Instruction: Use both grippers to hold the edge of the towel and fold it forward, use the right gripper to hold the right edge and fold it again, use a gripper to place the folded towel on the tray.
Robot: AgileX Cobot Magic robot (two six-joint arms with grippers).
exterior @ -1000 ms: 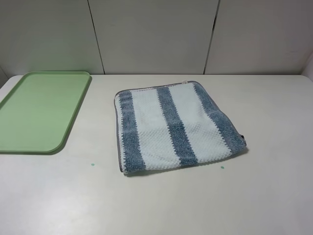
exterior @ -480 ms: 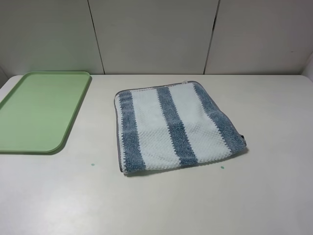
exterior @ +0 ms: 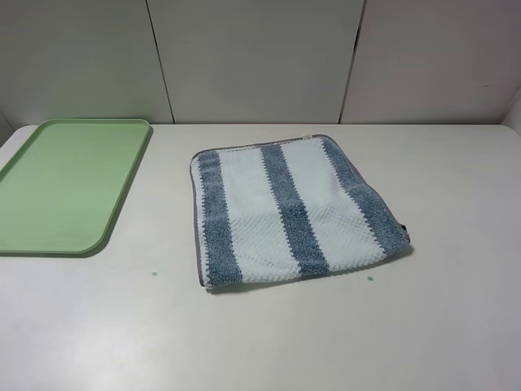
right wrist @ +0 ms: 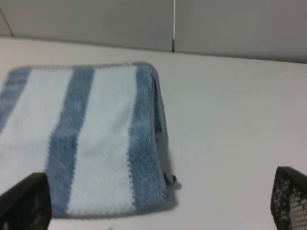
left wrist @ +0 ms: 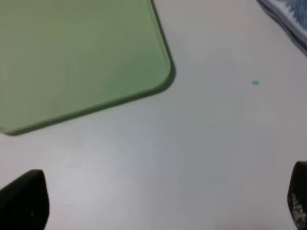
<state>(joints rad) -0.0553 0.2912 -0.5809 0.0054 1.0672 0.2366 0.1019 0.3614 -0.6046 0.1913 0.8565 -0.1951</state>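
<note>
The towel (exterior: 289, 213) lies flat near the middle of the white surface (exterior: 456, 309), its blue-grey and white stripes running away from the camera. The grey hem edge (exterior: 195, 228) shows along its left and far sides. The right side looks thicker and doubled over, but the number of layers cannot be made out. A small dark bit at its near right corner (exterior: 404, 229) is too small to identify.

In the right wrist view the towel (right wrist: 91, 139) is soft and out of focus, and part of it is cut off by the frame. In the left wrist view only a blurred sliver of the towel (left wrist: 288, 12) shows in a corner.

The pale-green tray (exterior: 65, 183) sits well apart from the towel, on the left of the surface. Its left end is cut off in the high view. The left wrist view shows one rounded corner of the tray (left wrist: 76, 52).

Two tiny green specks mark the surface (exterior: 153, 274) (exterior: 369, 278) near the towel's front edge.

Neither arm appears in the high view. Only the dark fingertips of the left gripper (left wrist: 160, 201) and the right gripper (right wrist: 158, 201) show in the wrist views. Both are spread wide and released, with nothing held between them.
</note>
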